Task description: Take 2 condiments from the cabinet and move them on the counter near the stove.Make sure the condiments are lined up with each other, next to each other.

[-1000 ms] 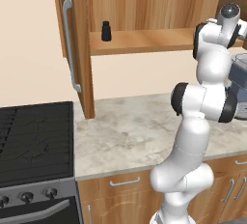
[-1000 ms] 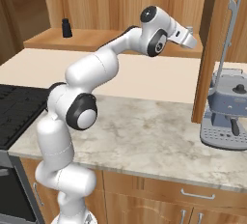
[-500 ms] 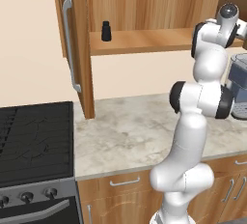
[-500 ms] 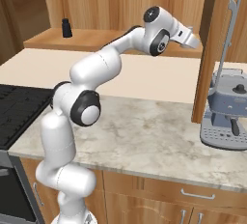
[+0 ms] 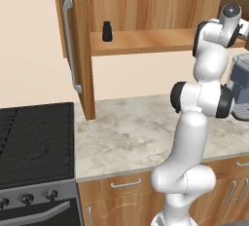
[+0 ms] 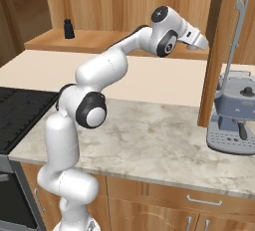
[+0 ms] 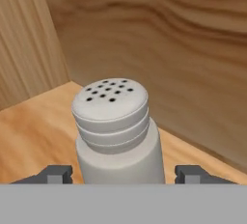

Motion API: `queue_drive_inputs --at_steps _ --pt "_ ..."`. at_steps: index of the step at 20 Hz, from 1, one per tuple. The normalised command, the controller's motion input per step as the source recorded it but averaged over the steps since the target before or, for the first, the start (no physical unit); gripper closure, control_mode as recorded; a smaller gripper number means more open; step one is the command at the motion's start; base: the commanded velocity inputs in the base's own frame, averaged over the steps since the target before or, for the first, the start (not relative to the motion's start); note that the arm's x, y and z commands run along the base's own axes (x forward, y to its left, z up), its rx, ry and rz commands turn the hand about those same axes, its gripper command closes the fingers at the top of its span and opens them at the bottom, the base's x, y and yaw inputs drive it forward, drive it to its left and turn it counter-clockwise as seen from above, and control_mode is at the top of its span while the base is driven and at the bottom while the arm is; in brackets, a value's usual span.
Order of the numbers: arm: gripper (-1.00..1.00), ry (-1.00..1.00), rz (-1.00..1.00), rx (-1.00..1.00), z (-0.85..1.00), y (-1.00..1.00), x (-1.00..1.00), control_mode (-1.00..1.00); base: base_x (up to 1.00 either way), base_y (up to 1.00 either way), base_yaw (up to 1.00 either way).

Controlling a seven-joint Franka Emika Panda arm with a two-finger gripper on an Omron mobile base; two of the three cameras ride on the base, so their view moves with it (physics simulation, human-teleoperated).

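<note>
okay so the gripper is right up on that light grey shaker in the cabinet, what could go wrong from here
The light grey shaker with the perforated cap stands between the open gripper fingertips, near the brown wooden cabinet's inner corner. A slightly off-centre close could tip it or push it toward the walls. Pulling out, the arm might clip the cabinet's side panel.

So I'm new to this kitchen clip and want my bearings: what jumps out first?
The white arm, reaching up into the open wooden cabinet, its claw open around a light grey shaker standing upright on the shelf. A small black shaker stands alone further along the same shelf, toward the stove. Below, the marbled counter runs between the black stove and a grey coffee machine.
</note>
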Motion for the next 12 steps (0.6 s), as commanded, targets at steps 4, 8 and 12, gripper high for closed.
queue_drive_inputs --at_steps 4,8,12 --pt "1.0 0.0 0.0 0.0 0.0 0.06 0.0 -1.0 0.0 0.0 0.0" --pt "1.0 0.0 0.04 -0.04 -0.02 0.22 -0.13 -1.0 0.0 0.0 0.0" --pt "1.0 -0.04 0.1 -0.07 -0.09 0.4 -0.46 -1.0 0.0 0.0 0.0"
